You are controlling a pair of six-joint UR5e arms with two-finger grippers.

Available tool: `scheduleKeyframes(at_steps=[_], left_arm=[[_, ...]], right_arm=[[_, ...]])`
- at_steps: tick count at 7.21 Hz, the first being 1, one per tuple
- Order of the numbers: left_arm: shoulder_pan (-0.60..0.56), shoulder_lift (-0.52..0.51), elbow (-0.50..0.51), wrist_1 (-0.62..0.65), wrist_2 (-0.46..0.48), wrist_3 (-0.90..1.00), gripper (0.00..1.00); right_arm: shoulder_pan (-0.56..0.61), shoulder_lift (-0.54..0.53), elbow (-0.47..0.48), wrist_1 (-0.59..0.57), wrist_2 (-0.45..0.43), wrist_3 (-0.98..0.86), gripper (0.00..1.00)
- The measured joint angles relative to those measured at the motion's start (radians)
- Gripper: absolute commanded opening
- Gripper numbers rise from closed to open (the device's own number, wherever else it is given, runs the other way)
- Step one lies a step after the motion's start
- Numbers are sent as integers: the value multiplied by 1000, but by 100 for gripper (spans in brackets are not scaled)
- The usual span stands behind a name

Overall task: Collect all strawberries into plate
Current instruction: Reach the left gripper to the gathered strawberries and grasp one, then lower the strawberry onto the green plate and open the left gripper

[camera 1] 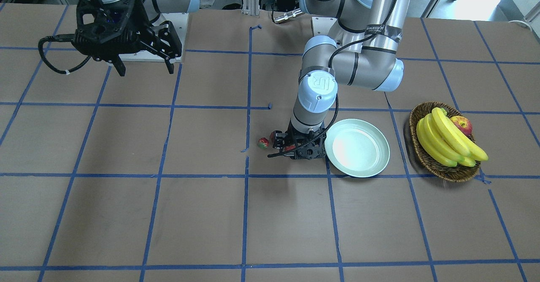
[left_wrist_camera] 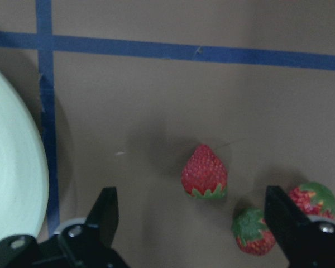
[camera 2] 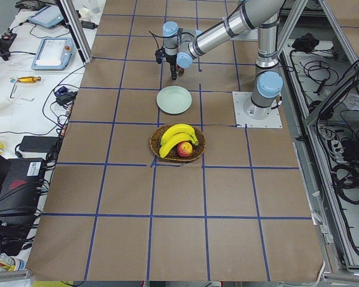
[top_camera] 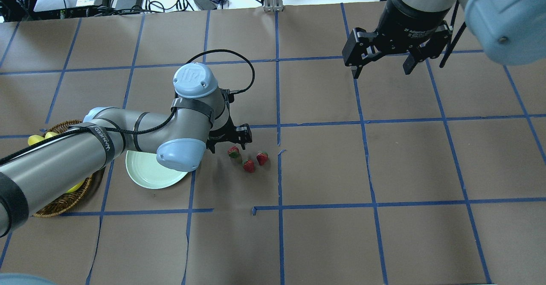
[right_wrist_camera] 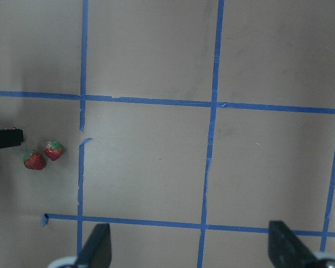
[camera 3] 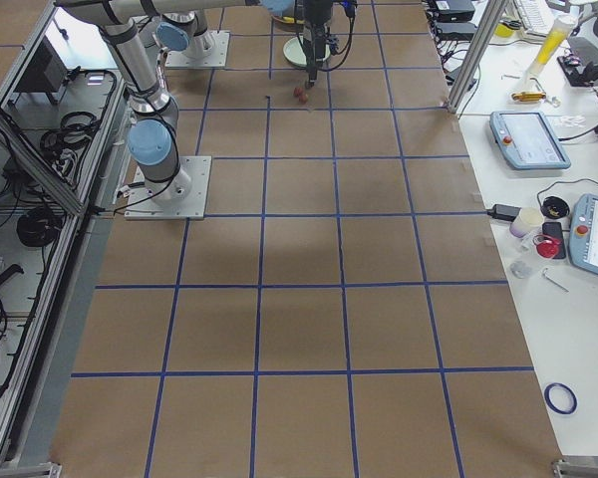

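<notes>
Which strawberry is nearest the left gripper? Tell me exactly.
The strawberry nearest the plate, lying alone midway between the open left gripper's fingers. The other two strawberries sit as a pair farther from the plate, by one finger.

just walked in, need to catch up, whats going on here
The left gripper is down near the table, open, over one of three strawberries lying beside the plate. None is gripped yet and the plate is empty. The right gripper hangs open, high and well off to the side.
</notes>
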Motion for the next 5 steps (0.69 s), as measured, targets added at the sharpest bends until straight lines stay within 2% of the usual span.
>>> scheduleKeyframes(at_steps=[1,2,3,5], left_arm=[[-2,-13,0,8,-1,-9,40],[-6,-16,0,11,-3,-24,12],[-9,-15,1,10,-5,-42,0],[-10,-13,5,6,-4,-45,0]], right_arm=[[0,0,0,0,0,0,100],[0,0,-1,0,0,0,100],[0,0,-1,0,0,0,100],[0,0,-1,0,-1,0,100]])
